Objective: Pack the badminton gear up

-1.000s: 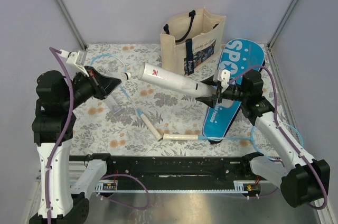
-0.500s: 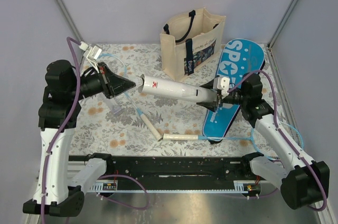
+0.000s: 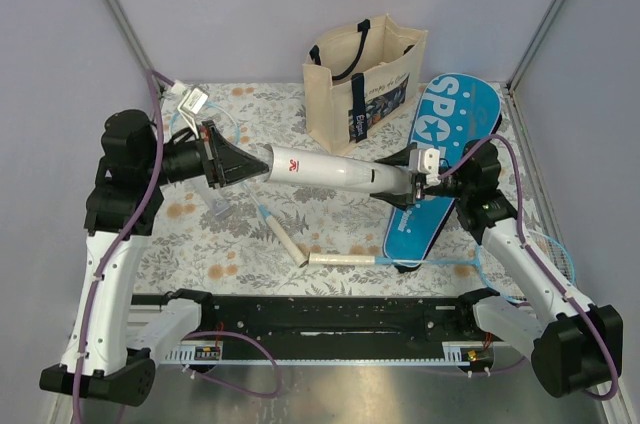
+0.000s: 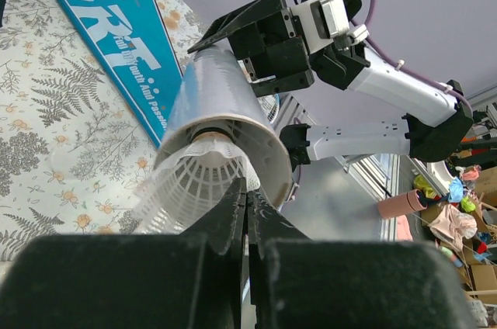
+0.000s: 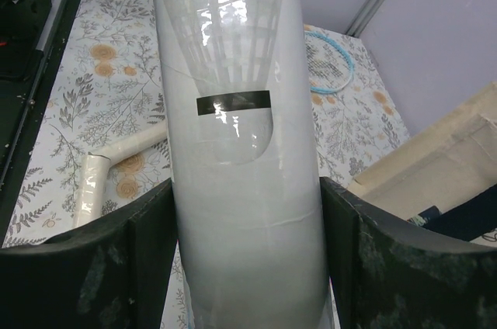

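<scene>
Packing looked barely begun. The case (image 3: 455, 119) lay flat at the right of the table (image 3: 330, 219), its upper part propped against the tote (image 3: 365, 74), and I could see nothing in it. Whether it was unzipped, I could not tell. Both rackets lay loose on the cloth, their handles nearly meeting near the front edge. One racket (image 3: 285, 241) ran back-left toward the left arm. The other (image 3: 342, 259) ran right, over the case's lower end. Neither was in the case, so by my reckoning both had yet to go in, and the tube (image 3: 325, 169) after them.

The step in hand seemed to be loading the tube. The right gripper (image 3: 405, 182) clamped it near its capped end, a finger on each side. It was held level above the table's middle, open mouth toward the left arm. The left gripper (image 4: 247, 197) had its fingers pressed together, apparently pinching the skirt rim of a shuttlecock (image 4: 194, 181). The shuttlecock sat cork-first just inside that mouth, not yet pushed home.

As for contents, the tote stood open at the back, and nothing showed inside it or stuck out. Through the tube's wall, the right wrist view showed a shuttlecock; I could not tell whether it was the same one.
</scene>
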Tool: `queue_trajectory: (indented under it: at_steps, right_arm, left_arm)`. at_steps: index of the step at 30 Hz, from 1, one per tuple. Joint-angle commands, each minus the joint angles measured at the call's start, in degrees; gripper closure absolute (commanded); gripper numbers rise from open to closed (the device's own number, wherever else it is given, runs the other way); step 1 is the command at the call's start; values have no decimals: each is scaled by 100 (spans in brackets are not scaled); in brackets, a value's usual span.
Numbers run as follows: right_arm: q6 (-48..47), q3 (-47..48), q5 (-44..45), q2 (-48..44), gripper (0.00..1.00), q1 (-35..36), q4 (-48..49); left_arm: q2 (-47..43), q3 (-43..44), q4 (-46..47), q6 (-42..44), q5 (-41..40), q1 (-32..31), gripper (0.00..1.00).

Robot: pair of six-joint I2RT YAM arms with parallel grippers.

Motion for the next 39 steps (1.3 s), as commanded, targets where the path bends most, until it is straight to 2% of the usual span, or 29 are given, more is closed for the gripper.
queue_trajectory:
  at_steps: [1,3,11,20,21,23,24,27,33,39]
  right_arm:
    - [399,-38,-364,-146,59,13,952]
    - [462,-117,-364,-120,60,92,1112]
    - [-31,-170,136,-164,61,470,707]
    - [689,-390,277,29,62,506,1770]
    - [725,-399,303,12,62,515,1841]
    - [708,-443,339,21,62,506,1859]
    - [690,-443,382,21,62,506,1850]
    - [646,-495,488,12,63,515,1859]
    - [479,-416,558,30,63,506,1516]
    - [488,-408,602,30,63,506,1464]
  left_arm:
    - [121,284,65,48,-22,-14,100]
    - [192,355,38,39,-5,-31,100]
    - [368,215,186,-13,-172,-549,100]
    - [227,-145,379,-180,-294,-708,100]
    - [218,-181,424,-224,-329,-708,98]
    - [140,-216,433,-207,-470,-717,81]
    - [87,-233,433,-172,-575,-708,70]
    - [-19,-173,355,-40,-847,-717,57]
    - [-168,214,-181,189,-1392,-699,48]
    - [-414,469,-657,365,-2445,-708,41]
